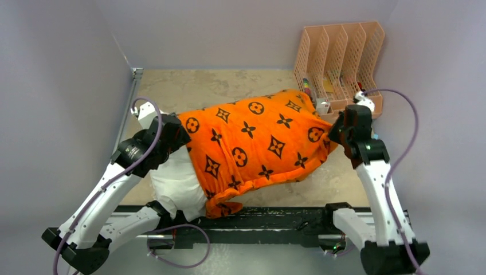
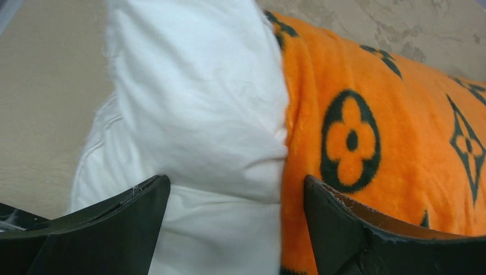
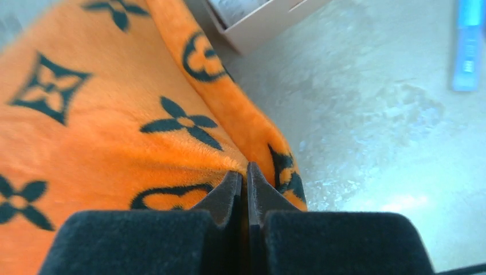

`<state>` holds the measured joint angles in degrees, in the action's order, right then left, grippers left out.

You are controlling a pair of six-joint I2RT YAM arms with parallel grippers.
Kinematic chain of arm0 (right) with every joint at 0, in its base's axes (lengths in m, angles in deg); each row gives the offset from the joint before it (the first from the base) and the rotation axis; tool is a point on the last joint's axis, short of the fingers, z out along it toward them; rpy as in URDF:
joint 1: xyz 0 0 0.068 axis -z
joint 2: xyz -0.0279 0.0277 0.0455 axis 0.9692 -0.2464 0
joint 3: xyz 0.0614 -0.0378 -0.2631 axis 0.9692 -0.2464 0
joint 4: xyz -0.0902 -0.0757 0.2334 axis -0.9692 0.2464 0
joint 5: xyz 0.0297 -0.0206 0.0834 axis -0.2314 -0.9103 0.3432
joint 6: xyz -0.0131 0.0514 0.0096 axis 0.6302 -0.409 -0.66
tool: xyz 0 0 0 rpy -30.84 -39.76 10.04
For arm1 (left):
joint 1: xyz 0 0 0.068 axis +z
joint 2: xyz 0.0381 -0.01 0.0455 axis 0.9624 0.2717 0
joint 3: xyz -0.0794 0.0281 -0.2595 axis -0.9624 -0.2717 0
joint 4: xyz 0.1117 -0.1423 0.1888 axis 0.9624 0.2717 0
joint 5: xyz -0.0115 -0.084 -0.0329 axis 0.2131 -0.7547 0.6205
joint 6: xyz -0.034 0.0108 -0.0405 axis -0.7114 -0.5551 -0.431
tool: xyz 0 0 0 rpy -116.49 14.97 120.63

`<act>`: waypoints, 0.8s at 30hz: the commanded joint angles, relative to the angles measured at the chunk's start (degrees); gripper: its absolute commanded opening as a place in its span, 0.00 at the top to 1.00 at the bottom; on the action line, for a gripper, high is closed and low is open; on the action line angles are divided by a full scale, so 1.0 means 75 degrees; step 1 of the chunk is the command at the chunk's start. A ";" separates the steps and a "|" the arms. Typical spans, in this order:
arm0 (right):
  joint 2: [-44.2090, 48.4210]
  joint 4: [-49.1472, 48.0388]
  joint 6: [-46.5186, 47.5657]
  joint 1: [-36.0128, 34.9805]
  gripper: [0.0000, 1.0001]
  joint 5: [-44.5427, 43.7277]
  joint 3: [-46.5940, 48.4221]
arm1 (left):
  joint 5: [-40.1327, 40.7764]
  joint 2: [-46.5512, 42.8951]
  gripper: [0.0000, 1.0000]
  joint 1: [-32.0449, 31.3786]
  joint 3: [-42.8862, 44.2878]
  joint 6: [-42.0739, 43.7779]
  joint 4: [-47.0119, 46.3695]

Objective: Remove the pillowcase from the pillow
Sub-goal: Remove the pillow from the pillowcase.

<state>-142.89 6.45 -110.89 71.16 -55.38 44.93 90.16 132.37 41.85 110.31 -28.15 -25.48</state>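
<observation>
The orange pillowcase with black motifs covers most of the white pillow, whose bare end sticks out at the lower left. My left gripper is open at that end. In the left wrist view its fingers straddle the line where the pillow meets the pillowcase, one over each; the left gripper holds nothing. My right gripper is at the cover's right edge. In the right wrist view the right gripper is shut, with the pillowcase puckering into its tips.
A peach file organizer stands at the back right, with a small white box in its front left compartment, beside the cover. A blue object lies on the table right of my right gripper. Grey walls close in both sides.
</observation>
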 commanded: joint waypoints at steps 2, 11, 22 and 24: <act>0.1169 0.0988 -0.0953 0.0256 1.00 -0.2644 -0.0061 | 0.1580 0.0001 0.10 0.0039 0.0284 -0.0476 0.0337; 0.2106 0.0971 -0.0857 0.0259 1.00 -0.2612 -0.0201 | -0.1009 0.1278 0.10 0.2301 0.0776 0.1649 -0.1019; 0.1777 0.0126 -0.0243 0.0259 1.00 -0.0639 -0.0584 | -0.5000 0.1947 0.09 0.4358 -0.0320 0.2055 -0.3092; 0.1640 0.0092 -0.0169 0.0259 1.00 -0.0425 -0.0617 | -0.6306 0.1768 0.09 0.5380 -0.0819 0.2073 -0.3639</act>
<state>-129.27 10.53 -114.67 72.77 -62.68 40.53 61.88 147.69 71.64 109.91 -14.58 -44.13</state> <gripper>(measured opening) 0.018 0.903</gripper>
